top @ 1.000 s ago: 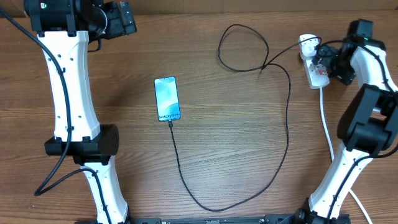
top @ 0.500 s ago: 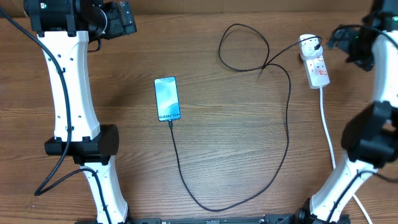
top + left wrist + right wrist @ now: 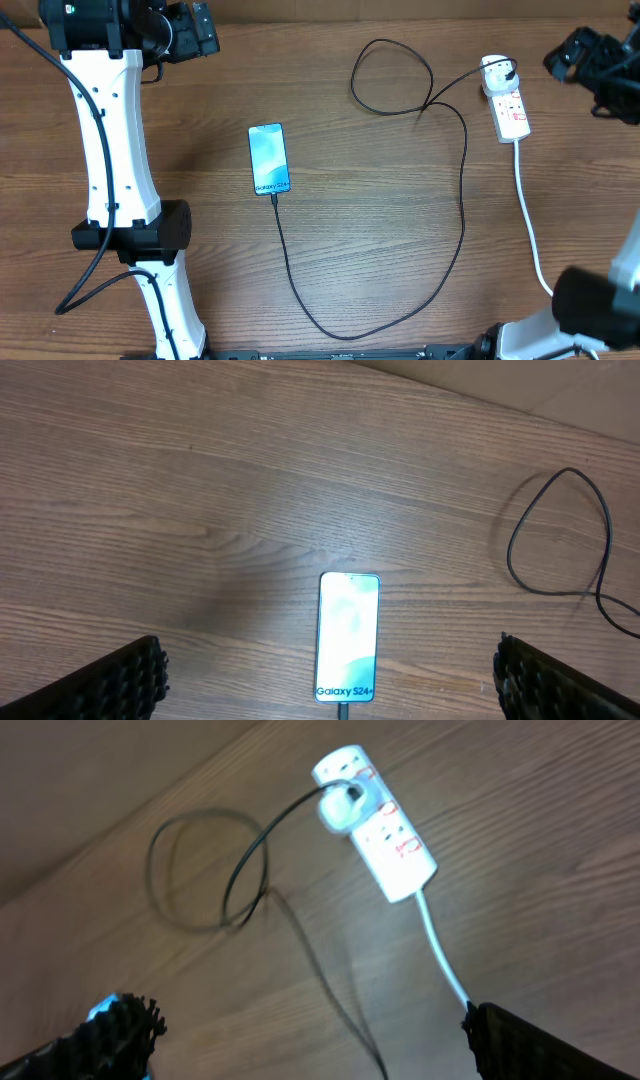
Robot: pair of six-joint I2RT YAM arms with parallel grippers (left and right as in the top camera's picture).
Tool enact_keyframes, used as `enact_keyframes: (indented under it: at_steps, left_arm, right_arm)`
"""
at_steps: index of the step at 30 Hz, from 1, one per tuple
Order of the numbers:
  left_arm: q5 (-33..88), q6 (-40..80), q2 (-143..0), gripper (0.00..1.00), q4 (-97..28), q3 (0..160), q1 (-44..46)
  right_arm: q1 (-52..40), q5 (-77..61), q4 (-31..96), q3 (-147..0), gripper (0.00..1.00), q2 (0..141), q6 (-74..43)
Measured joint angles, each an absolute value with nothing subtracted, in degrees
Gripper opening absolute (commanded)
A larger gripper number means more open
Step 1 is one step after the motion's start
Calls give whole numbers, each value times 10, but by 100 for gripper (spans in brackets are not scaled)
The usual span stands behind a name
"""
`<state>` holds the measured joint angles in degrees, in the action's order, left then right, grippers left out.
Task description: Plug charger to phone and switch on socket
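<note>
Phone (image 3: 269, 158) lies flat, blue screen lit, thin black charger (image 3: 463, 200) meeting its lower edge. Left gripper (image 3: 200, 30) and right gripper (image 3: 572, 55) gape, empty.

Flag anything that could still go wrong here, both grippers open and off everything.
1. The charger lies in long slack loops between the phone and the socket; an arm sweeping low could snag it and pull the tip away from the phone.
2. The right gripper hangs open high above the table, clear of the socket; a careless move could nudge it.
3. The pictures do not show whether the socket's switch is on, so verify it.
</note>
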<state>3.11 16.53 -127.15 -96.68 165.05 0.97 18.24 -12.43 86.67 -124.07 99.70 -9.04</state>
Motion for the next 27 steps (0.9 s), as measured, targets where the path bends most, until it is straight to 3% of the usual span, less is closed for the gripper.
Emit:
enact_keyframes:
  at_steps: [8, 27]
  left_arm:
    - [31, 165, -1272, 99, -967, 1651, 10]
    - [31, 165, -1271, 100, -967, 1651, 10]
  right_arm:
    - [182, -170, 970, -1242, 100, 882, -64]
    - [176, -244, 970, -1244, 100, 779, -1]
